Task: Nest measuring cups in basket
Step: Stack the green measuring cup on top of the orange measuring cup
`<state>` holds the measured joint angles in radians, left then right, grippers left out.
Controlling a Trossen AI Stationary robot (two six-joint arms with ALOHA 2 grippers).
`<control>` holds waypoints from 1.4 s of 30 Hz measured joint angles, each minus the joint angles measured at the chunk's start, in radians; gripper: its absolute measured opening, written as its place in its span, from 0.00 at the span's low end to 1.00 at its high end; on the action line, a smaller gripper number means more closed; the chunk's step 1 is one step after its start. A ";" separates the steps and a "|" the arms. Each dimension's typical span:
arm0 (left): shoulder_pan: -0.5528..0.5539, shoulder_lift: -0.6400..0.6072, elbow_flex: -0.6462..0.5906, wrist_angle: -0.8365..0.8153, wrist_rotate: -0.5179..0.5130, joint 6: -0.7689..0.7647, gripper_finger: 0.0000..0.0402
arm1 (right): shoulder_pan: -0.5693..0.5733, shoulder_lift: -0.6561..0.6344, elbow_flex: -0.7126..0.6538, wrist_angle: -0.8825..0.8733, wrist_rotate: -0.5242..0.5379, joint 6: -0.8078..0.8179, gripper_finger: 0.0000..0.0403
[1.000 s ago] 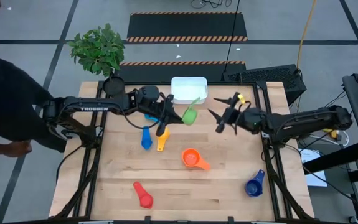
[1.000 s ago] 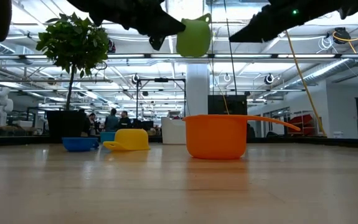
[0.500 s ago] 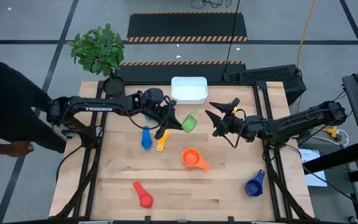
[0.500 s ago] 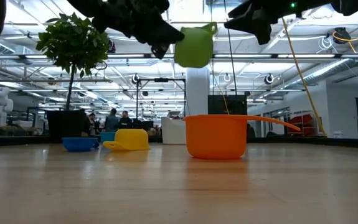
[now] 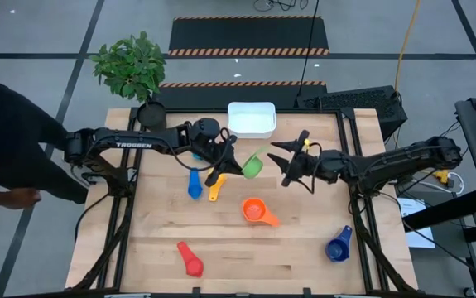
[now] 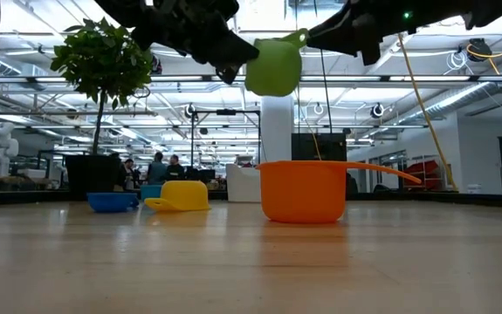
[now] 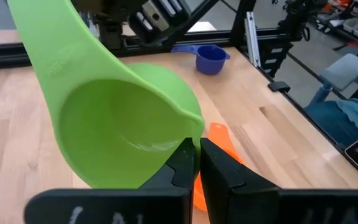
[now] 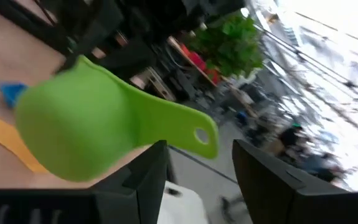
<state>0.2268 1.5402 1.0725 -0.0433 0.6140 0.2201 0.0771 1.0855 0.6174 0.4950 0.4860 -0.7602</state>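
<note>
While the white rectangular plastic basket (image 5: 251, 119) is sitting empty, left fingers (image 7: 191, 163) are pinching the green plastic measuring cup (image 5: 252, 165) aloft, right fingers (image 8: 250, 168) are gaping empty beside its handle, and six other cups are lying loose on the tabletop (image 5: 304, 240).

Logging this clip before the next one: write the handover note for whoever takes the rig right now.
Left gripper: shut on the green cup, held in the air at mid-table.
Right gripper: open, fingers either side of the green cup's handle, not yet closed.
Basket: at the far edge, no cup in it.
On the table: orange cup, yellow cup, blue cup, teal cup, red cup, dark blue cup.
Done: nothing nested.
Left: every cup.
</note>
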 joint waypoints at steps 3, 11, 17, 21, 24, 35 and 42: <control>0.000 0.000 0.000 -0.017 0.036 0.038 0.04 | -0.030 0.000 0.000 0.001 -0.079 0.047 0.42; 0.000 0.000 0.000 -0.038 0.070 0.100 0.04 | -0.075 0.000 0.000 0.001 -0.215 0.069 0.35; 0.001 0.000 0.000 -0.044 0.070 0.118 0.05 | -0.090 0.000 0.000 -0.001 -0.255 0.092 0.26; 0.009 0.000 0.000 -0.046 0.070 0.118 0.05 | -0.098 0.000 0.000 0.001 -0.286 0.102 0.21; 0.015 0.000 0.000 -0.071 0.069 0.118 0.05 | -0.099 0.000 0.000 0.001 -0.284 0.126 0.19; 0.034 0.000 0.000 -0.171 0.067 0.203 0.05 | -0.096 0.078 0.124 -0.234 -0.279 0.235 0.26; 0.034 0.000 0.000 -0.226 0.068 0.252 0.05 | -0.096 0.198 0.204 -0.241 -0.278 0.125 0.33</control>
<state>0.2607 1.5402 1.0725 -0.2690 0.6815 0.4716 -0.0185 1.2832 0.8212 0.2543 0.2085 -0.6351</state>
